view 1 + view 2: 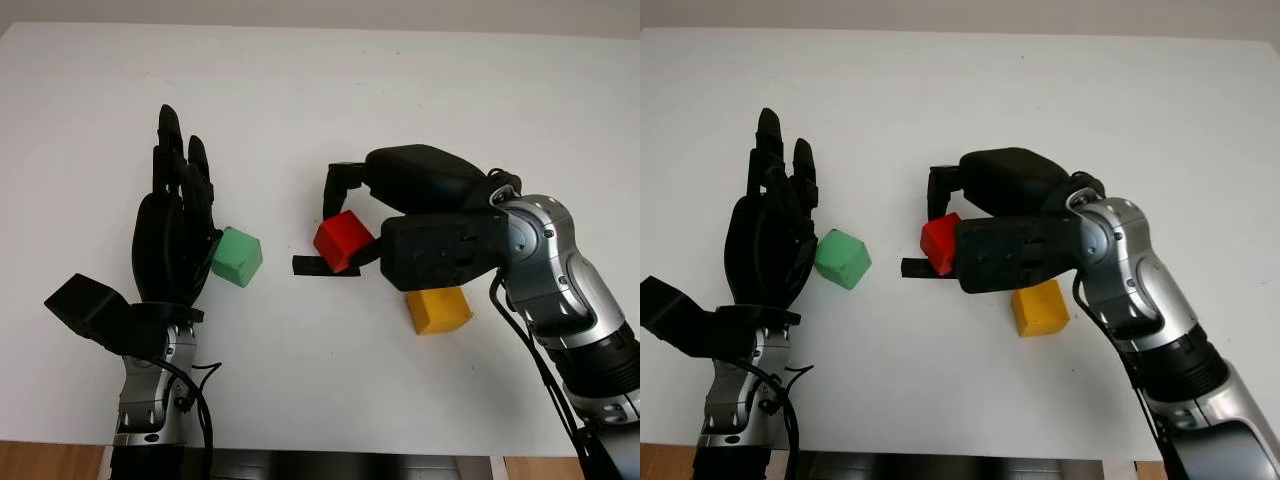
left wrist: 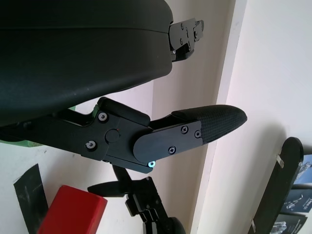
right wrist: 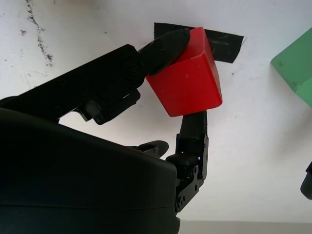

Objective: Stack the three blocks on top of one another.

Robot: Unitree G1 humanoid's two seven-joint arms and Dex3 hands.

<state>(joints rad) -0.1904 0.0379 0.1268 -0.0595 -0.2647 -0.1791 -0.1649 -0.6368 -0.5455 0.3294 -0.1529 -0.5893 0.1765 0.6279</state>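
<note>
Item one: the red block (image 1: 343, 238), held in our right hand (image 1: 400, 225) near the middle of the white table (image 1: 400, 90). The fingers (image 3: 163, 46) pinch it on opposite faces, one on an upper edge and one from below, and the block sits tilted in the grasp over a strip of black tape (image 3: 224, 44). We cannot tell whether it still touches the table.

Item two: the yellow block (image 1: 438, 310), on the table just beside and partly under the right forearm.

Item three: the green block (image 1: 236, 257), on the table touching or just beside our left hand (image 1: 175, 235), which is open and holds nothing.

Step in hand, as we judge it: the first stacking move, red block picked and no tier yet built.

Next move calls for: setting the red block down on the black tape strip as the base, levelling it so its faces sit square, then releasing without nudging the base.
</note>
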